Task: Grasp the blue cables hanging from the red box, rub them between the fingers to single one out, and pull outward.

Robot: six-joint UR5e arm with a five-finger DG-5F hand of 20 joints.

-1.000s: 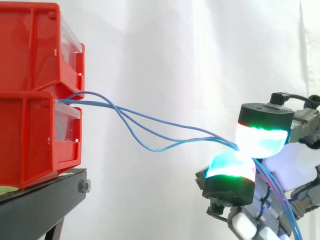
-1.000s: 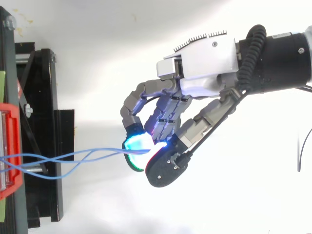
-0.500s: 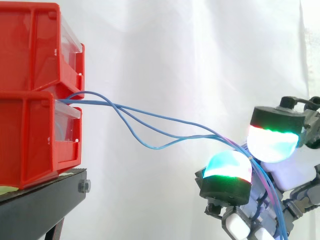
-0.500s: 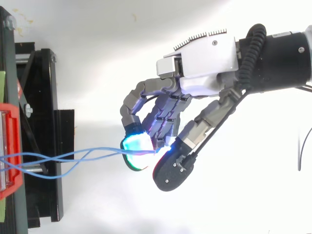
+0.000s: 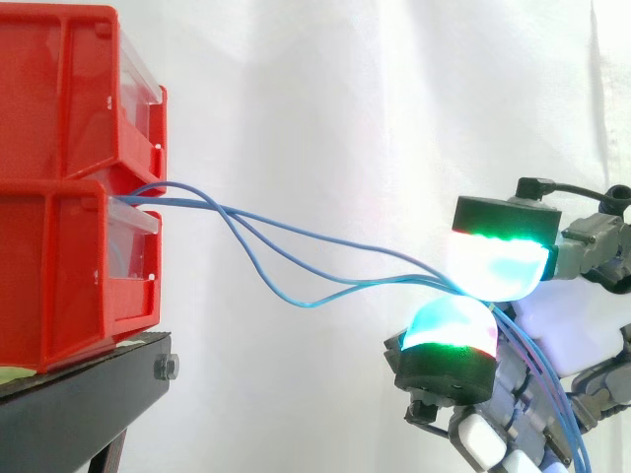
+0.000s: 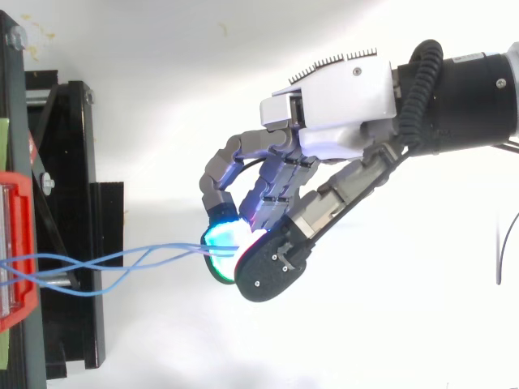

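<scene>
Hand state: We found the hand (image 6: 332, 121) clamped on the blue cables (image 5: 229, 210), its curled fingers pinching them between two glowing fingertips (image 5: 493, 271).
Change observed: Half a second earlier the upper pad stood back and apart from the lower one, with the strands merely lying across the gap. We now saw it brought forward over the lower pad, closing the pinch again.
Interpretation: We judged this to be one stroke of the rubbing motion, the pads sliding over each other to roll the strands apart.
Cable location: The cables left the red box (image 5: 59, 266) at the top edge of its lower bin, crossed one another just outside it, and ran in loose curves to the pinch. Beyond the pads they trailed down behind the hand.
Separation status: Several strands entered the pinch together, so we judged that no single one had been isolated.
Tension: The strands sagged; we judged that the outward pull had not begun.
Support: The box rested on the black stand (image 5: 79, 404).
</scene>
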